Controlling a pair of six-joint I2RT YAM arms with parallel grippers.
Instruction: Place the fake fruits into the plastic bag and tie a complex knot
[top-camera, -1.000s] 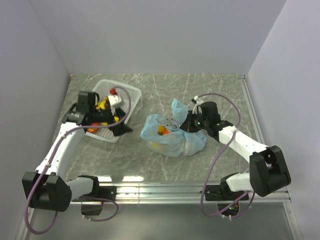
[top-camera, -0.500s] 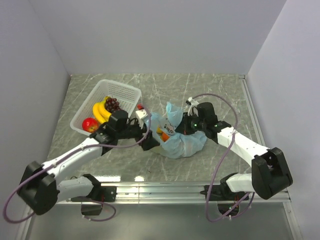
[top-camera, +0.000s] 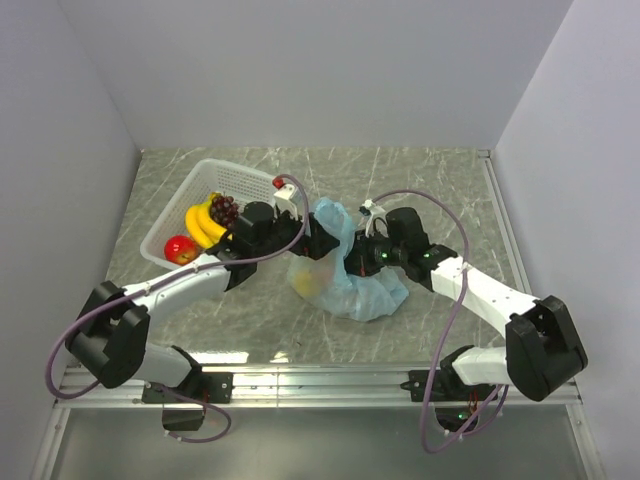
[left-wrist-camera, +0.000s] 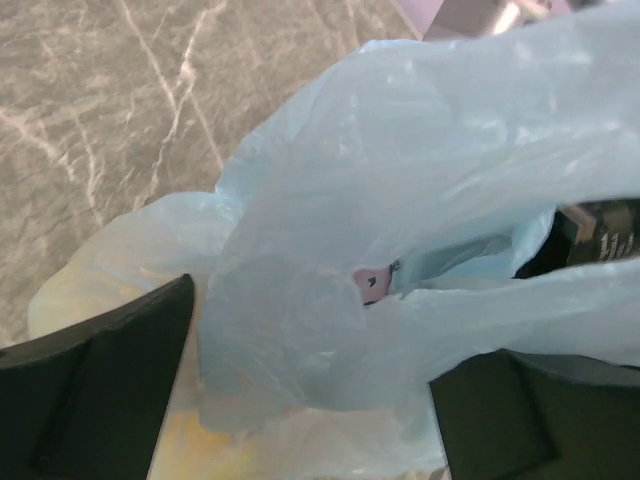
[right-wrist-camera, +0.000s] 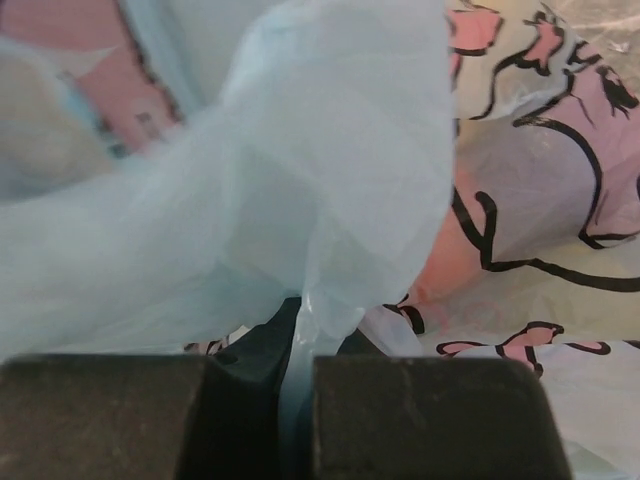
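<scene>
While the right gripper (top-camera: 358, 256) pinches the plastic bag (top-camera: 370, 295) from its right, the left gripper (top-camera: 318, 243), jaws wide, straddles a raised fold on its left

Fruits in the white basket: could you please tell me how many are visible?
3: bananas centrally, grapes just right of them, a red apple nearest; the left arm may hide more.

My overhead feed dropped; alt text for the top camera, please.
The right gripper is shut on the light-blue plastic bag at mid-table; the open left gripper meets it from the left. A white basket holds bananas, grapes and an apple.
</scene>
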